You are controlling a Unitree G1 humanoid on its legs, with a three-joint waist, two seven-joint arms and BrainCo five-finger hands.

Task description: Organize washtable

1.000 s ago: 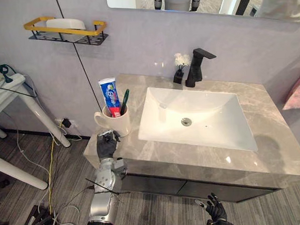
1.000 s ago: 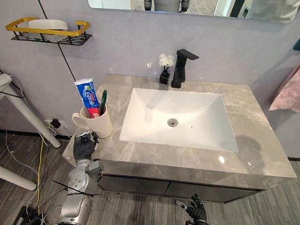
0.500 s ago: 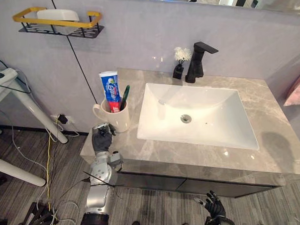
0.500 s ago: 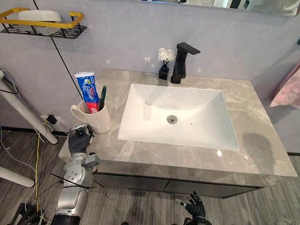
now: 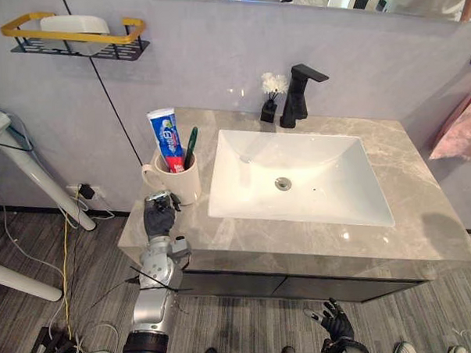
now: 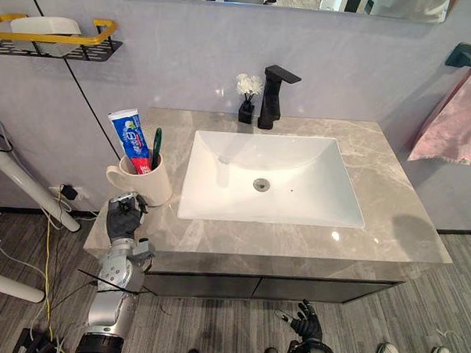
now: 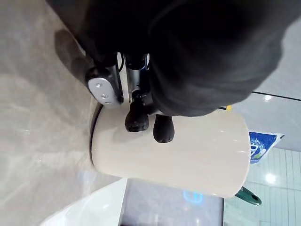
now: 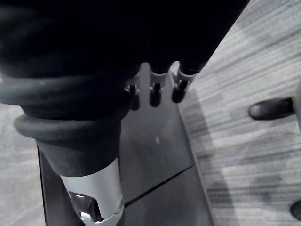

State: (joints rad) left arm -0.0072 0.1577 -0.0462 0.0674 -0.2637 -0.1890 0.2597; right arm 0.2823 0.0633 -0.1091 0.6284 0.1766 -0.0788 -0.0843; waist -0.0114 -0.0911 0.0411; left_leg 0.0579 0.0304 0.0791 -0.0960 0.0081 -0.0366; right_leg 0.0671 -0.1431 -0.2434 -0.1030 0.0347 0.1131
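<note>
A cream mug [image 5: 177, 181] stands at the left end of the grey stone washtable [image 5: 425, 215], holding a toothpaste tube [image 5: 165, 138] and a green toothbrush [image 5: 190, 144]. My left hand [image 5: 159, 219] rests upright at the counter's front left edge, just before the mug. In the left wrist view its dark fingertips [image 7: 137, 121] lie against the mug's side [image 7: 188, 155], relaxed and not wrapped round it. My right hand [image 5: 333, 322] hangs low below the counter front with fingers [image 8: 155, 94] spread and nothing in them.
A white sink [image 5: 243, 176] fills the counter's middle, with a black faucet [image 5: 297, 96] and a small flower vase [image 5: 271, 97] behind it. A yellow-railed wall shelf [image 5: 73, 37] hangs up left. A pink towel [image 5: 460, 131] hangs at right. A person's shoe [image 8: 270, 108] is on the floor.
The whole picture has shifted as the camera moved. My left hand stays by the mug and the right hand stays low; the mug has moved slightly toward the sink on the counter.
</note>
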